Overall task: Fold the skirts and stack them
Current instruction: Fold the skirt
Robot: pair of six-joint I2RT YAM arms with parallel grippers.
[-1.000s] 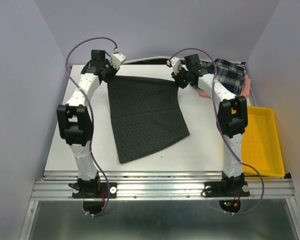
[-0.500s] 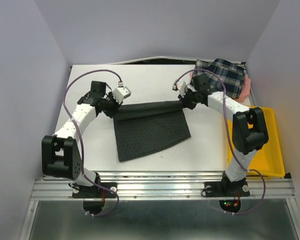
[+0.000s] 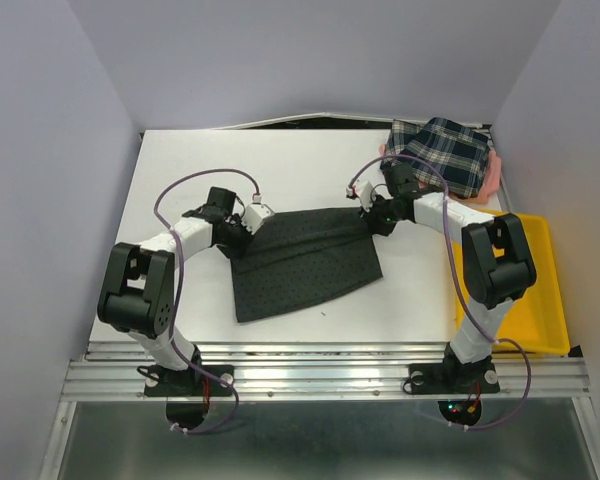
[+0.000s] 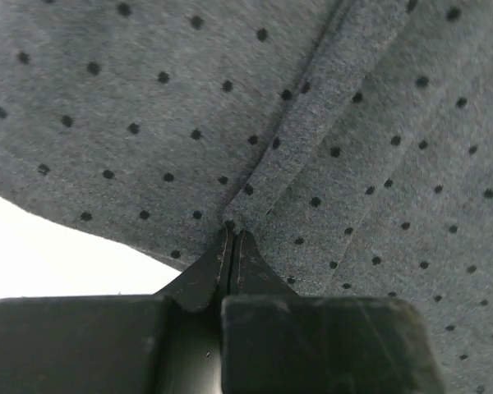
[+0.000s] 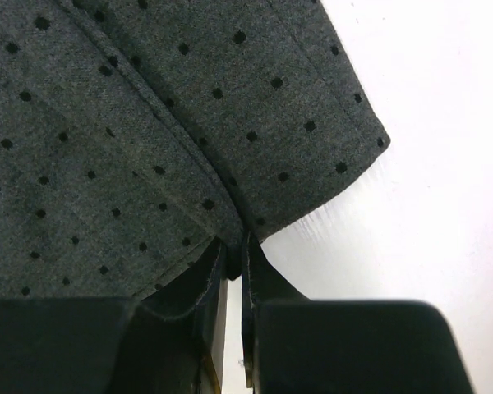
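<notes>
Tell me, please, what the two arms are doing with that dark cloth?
They are folding the charcoal dotted skirt. The left gripper and right gripper are each shut on a corner of it, with that edge doubled partway over the rest on the table. The plaid skirt lies on the pink skirt at the far right corner.

Both arms have pulled in toward their bases over the last second. The left gripper (image 3: 240,236) and right gripper (image 3: 370,220), each pinching a far corner of the charcoal-black dotted cloth skirt (image 3: 300,265), dragged that edge nearer and over the rest. The skirt's now doubled up and noticeably shorter front to back.
</notes>
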